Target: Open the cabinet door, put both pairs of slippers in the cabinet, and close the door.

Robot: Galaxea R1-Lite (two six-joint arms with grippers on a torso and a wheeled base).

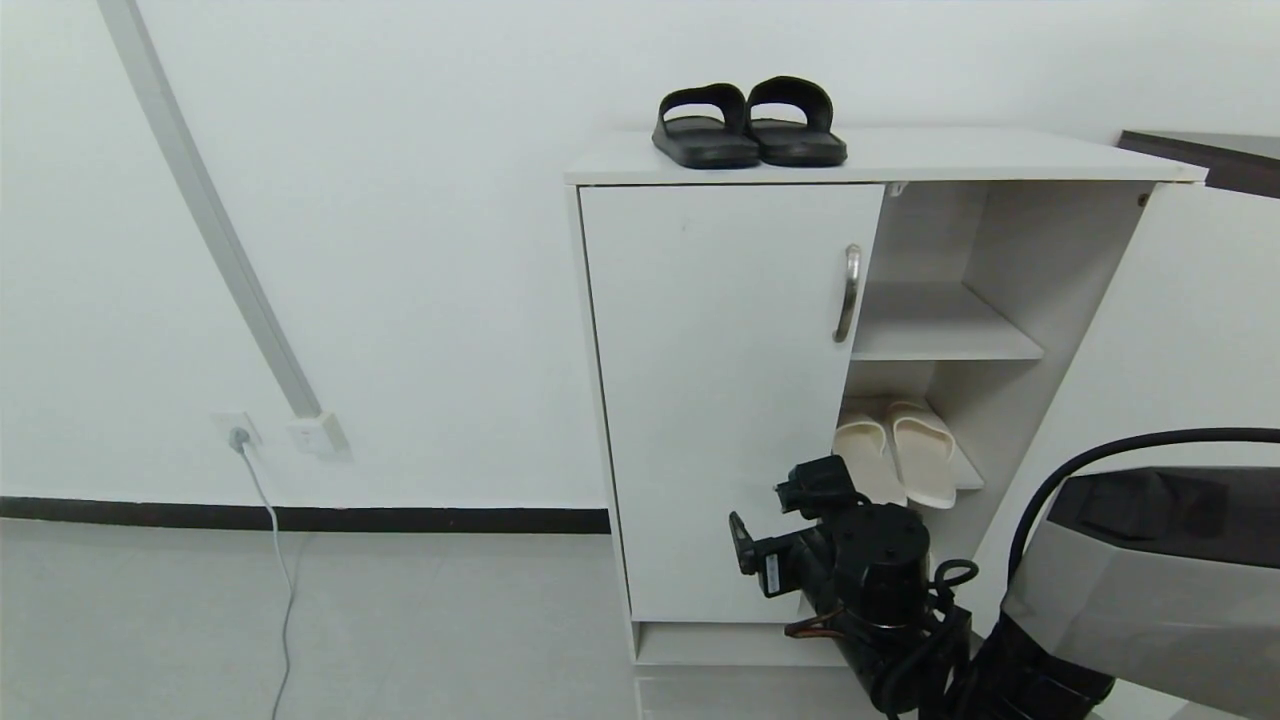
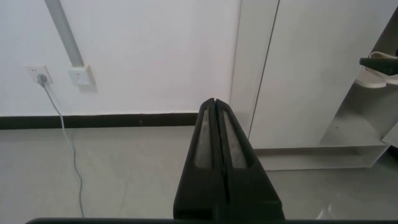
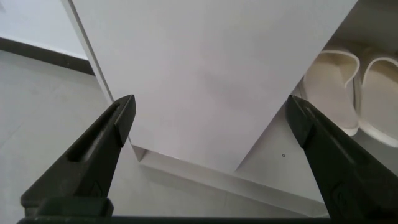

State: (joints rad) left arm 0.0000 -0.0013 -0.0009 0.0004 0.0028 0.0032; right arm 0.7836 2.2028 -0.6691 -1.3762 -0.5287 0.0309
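- The white cabinet (image 1: 1000,155) takes up the centre and right of the head view, standing against a white wall (image 1: 400,250).
- Its right door (image 1: 1180,330) is swung open at the right edge. The left door (image 1: 715,400) is shut.
- In the open compartment a bare shelf (image 1: 940,330) sits mid-frame.
- The black slippers (image 1: 750,125) sit side by side on the cabinet top, upper centre.
- The cream slippers (image 1: 900,455) lie side by side on the lower shelf inside the open compartment, right of centre.
- The right gripper (image 1: 778,515) hangs low in the centre, before the foot of the shut door and near the cream pair. Its claw is spread wide and holds nothing.
- The left gripper (image 2: 214,102) has its fingers pressed together with nothing between them.
- A metal handle (image 1: 849,292) runs down the shut door's inner edge.
- A wall socket (image 1: 238,432) with a grey cable (image 1: 285,580) sits at lower left.
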